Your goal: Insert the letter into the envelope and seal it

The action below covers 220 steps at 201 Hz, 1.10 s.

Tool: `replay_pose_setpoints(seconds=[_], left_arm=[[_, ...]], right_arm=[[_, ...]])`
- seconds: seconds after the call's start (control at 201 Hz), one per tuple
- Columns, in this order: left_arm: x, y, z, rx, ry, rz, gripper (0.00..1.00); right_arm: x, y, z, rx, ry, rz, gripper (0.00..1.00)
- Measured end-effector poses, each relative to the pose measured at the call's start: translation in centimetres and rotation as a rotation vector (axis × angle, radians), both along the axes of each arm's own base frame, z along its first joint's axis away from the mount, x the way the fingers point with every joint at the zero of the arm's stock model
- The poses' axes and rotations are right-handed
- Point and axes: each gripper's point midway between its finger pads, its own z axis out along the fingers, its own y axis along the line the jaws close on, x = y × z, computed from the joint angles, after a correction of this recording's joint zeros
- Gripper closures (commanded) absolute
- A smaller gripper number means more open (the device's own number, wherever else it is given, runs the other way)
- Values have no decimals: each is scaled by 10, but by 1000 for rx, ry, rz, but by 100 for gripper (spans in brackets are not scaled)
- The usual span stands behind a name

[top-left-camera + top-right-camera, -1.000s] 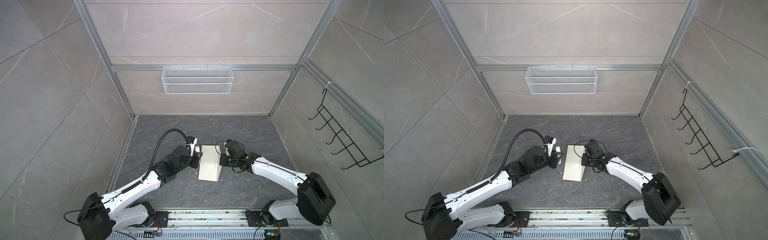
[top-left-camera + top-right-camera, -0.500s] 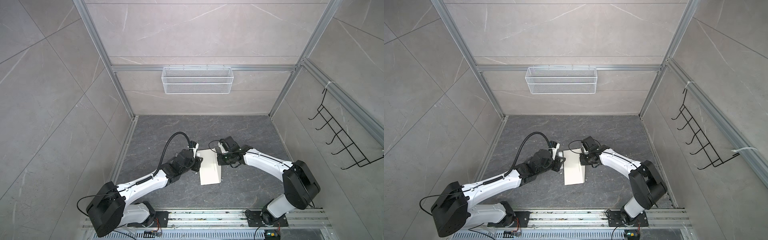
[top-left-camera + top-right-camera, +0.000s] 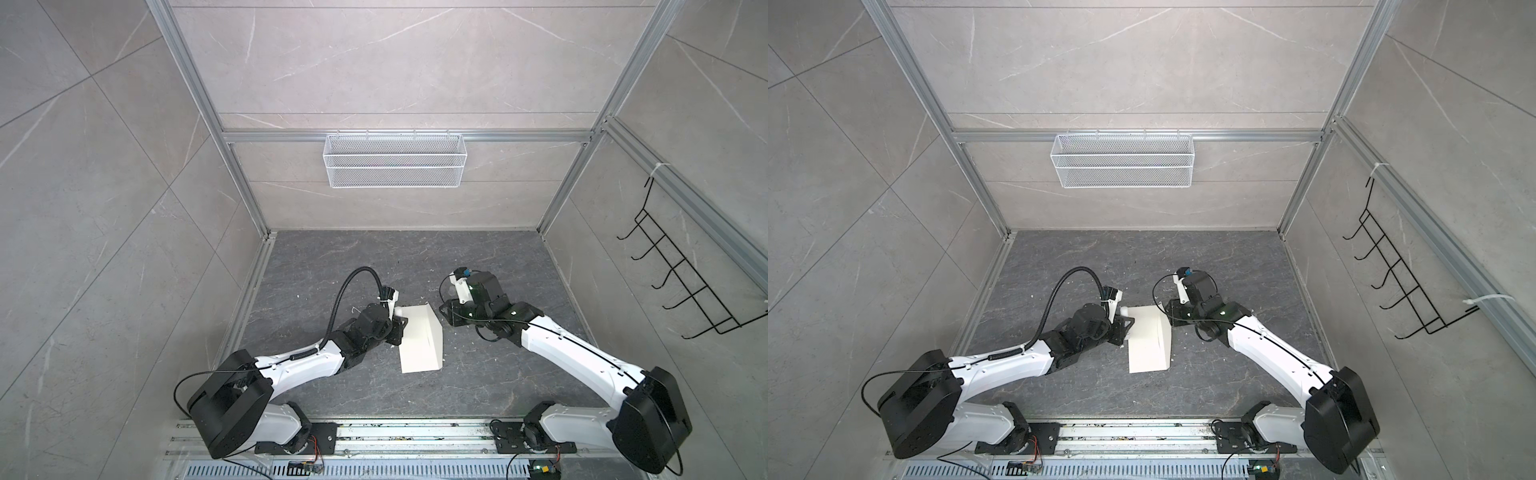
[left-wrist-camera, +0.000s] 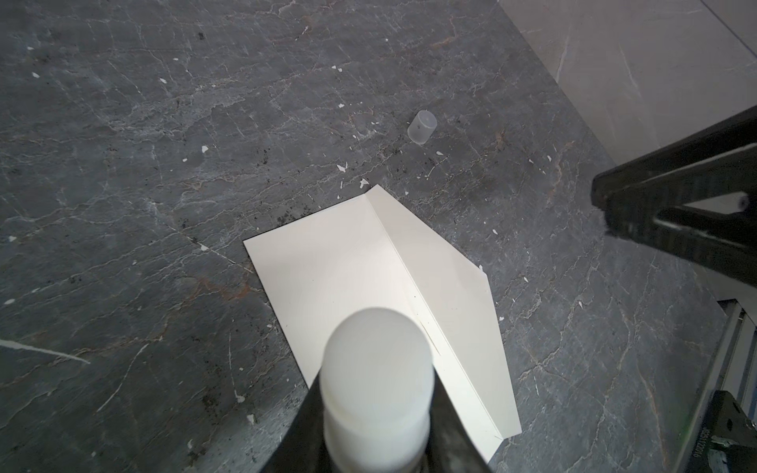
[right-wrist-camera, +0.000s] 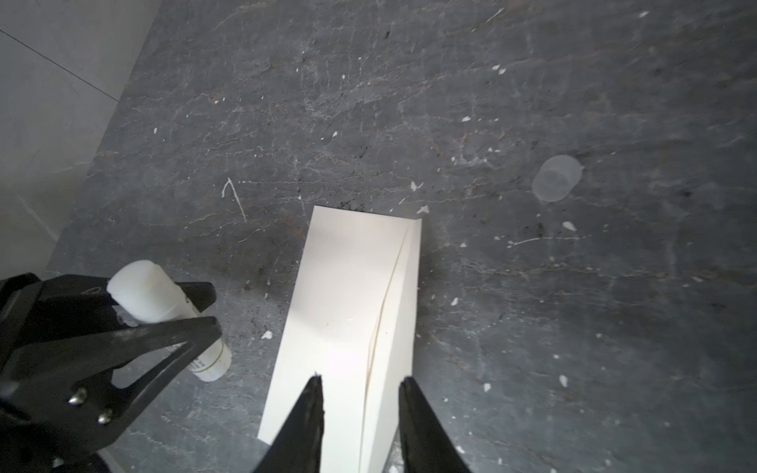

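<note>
The cream-white envelope lies on the dark floor between both arms, its flap half raised along the right-hand long edge. The letter is not visible in any view. My left gripper is shut on a white cylindrical tube at the envelope's far left corner. Just above the envelope's flap side, my right gripper is open with nothing between its fingers.
A small translucent cap stands on the floor beyond the envelope. White flecks litter the floor. A wire basket hangs on the back wall, a black hook rack on the right wall, and a metal rail runs along the front.
My right gripper has opened and drawn back to the right off the envelope, leaving the flap half raised. The left gripper, still holding the tube, has shifted slightly nearer with the envelope.
</note>
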Motion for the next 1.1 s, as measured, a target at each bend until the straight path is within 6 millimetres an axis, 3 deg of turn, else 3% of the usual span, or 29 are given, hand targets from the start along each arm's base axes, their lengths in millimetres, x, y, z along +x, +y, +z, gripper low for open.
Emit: replay_pose_setpoints(seconds=[0.294,0.483,0.667,1.096], left_arm=[[5,-7,-28,11,36,9,100],[6,-11,-44,13,65,4,100],[8,-14,-55,7,83,15,100],[11,-17,-67,-16,105,38,100]], right_arm=[[-2,-32,-43,13,68,-119,93],[3,-35,-68,59,122,-159,97],[7,-27,-86,107,173,-161,99],[11,9,-95,295,237,-80,100]])
